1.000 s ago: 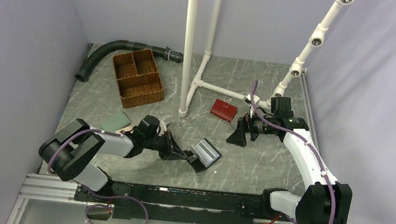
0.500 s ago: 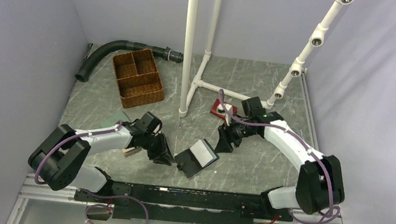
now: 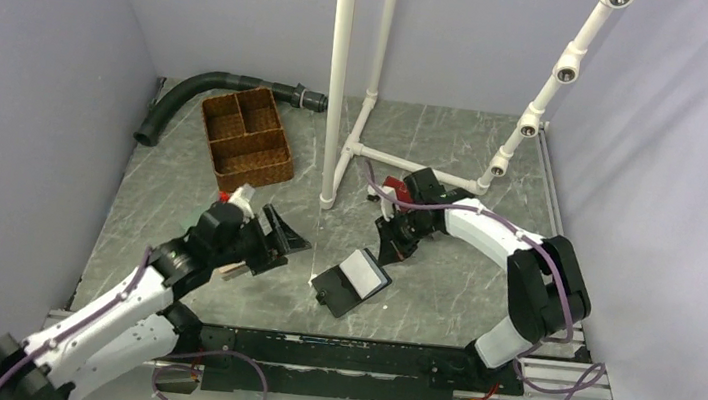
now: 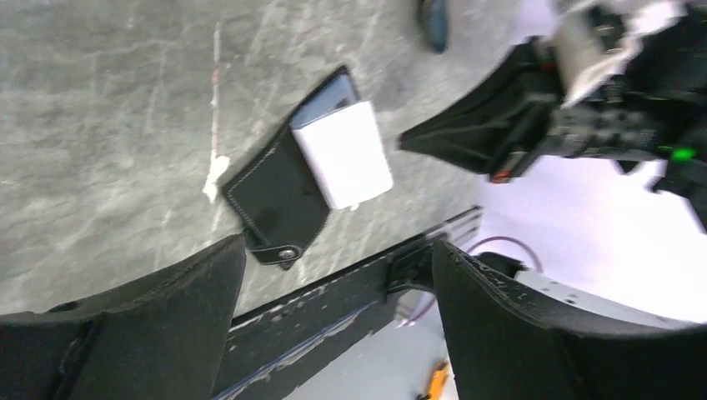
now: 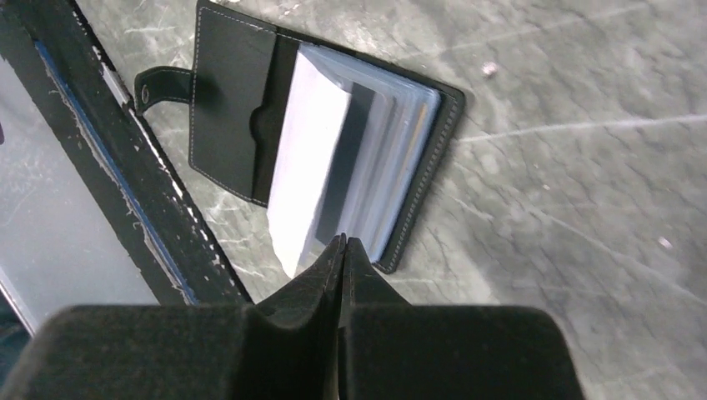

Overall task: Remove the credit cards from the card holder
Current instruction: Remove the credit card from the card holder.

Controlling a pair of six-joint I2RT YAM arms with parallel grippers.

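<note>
Left arm has swung back toward the left side of the overhead view since the earlier frame. The left tool point(image 3: 278, 232) has let go of the card holder point(image 3: 351, 281) and now stands wide apart with nothing between its fingers. The right arm has come in from the right, and the right tool point(image 3: 391, 248) has gone from spread to fully closed.

Card holder: lies open on the counter point(image 3: 461, 283) at lower centre of the overhead view, close to the front rail point(image 3: 333, 351). It has shifted and turned a little from where it lay.

Right wrist view: black cover flat, snap tab toward the rail, a fan of sleeves point(image 5: 392, 150) standing partly up with a pale leaf point(image 5: 310, 158) on top. A dark leaf point(image 5: 360, 158) behind it may be the dark card; cannot confirm. No credit cards are out of the holder.

Right tool: tips pressed together just off the lower edge of the fan, nothing pinched between them as far as the view shows.

Judgement: step in hand is getting a hold on the first card; extraction not started.

Risks from here:
- Closed tips cannot take a card; they can only nudge the leaves.
- Holder is held by nothing, so a pull on a tight card likely drags or lifts the whole holder.
- Tips may seize a plastic sleeve instead of a card.
- A push toward the rail could jam the holder against it.
</note>
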